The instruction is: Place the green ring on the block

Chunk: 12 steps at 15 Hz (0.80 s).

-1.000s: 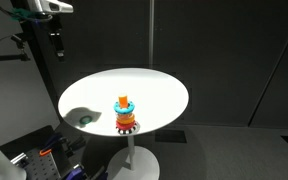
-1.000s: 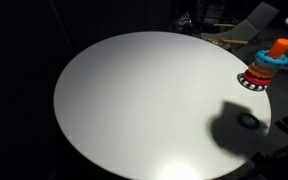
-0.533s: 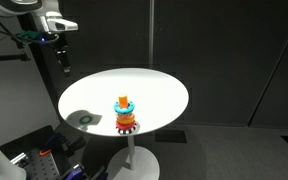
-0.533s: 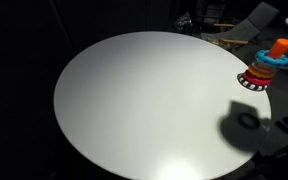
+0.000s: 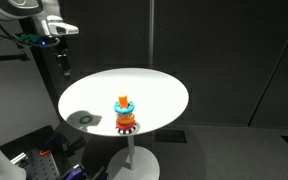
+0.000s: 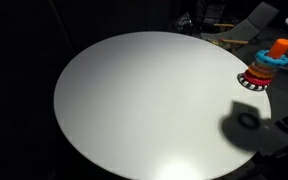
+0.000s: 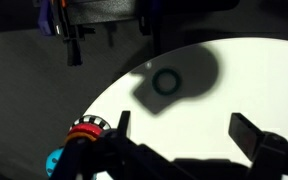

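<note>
A round white table (image 5: 154,85) stands in a dark room. At the near edge of the tabletop in an exterior view sits a small stacked toy (image 5: 125,113). It has a black-and-white toothed base (image 5: 125,124), a light-blue ring (image 5: 125,106) and the orange block (image 5: 125,100) on top. The green ring (image 5: 85,119) lies flat toward the lower left of the tabletop, well apart from the toy, inside a dark shadow. In an exterior view set closer to the tabletop, the ring (image 6: 247,120) shows near the right edge of the frame, below the block (image 6: 281,47).

The gripper (image 5: 62,66) hangs at the upper left of the frame, high above the table's left rim, touching nothing. In the wrist view its 2 fingers (image 7: 259,135) rise from the bottom edge, spread wide with nothing between them, so the claw is released and empty. The ring (image 7: 166,81) sits in the upper middle of that view.

The ring looks thin, light and rigid, probably smooth plastic. Lying flat, it offers little height to pinch. The likeliest hold is across 1 side of the band, with 1 finger in the open centre and 1 outside. It may skid or tip if squeezed off-centre.
</note>
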{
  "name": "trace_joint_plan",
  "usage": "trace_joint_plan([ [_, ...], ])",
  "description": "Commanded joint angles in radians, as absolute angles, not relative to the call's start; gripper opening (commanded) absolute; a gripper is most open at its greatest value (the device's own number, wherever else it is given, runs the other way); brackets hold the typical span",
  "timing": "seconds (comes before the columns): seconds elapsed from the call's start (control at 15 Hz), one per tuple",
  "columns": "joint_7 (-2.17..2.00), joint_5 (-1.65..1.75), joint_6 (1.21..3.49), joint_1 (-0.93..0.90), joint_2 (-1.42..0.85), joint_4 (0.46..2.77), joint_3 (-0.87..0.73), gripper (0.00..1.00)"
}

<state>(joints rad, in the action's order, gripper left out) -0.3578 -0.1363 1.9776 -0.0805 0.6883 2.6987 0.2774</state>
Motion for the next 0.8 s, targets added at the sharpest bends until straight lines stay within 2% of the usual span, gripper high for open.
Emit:
trace_joint_plan([
  [0.0,-0.38,-0.112,2.011,-0.075,0.675,2.718,0.269,1.0],
  [0.4,-0.383,-0.102,2.18,-0.055,0.617,2.807,0.259,1.0],
  [0.73,-0.373,-0.097,2.335,-0.053,0.465,2.795,0.252,1.0],
])
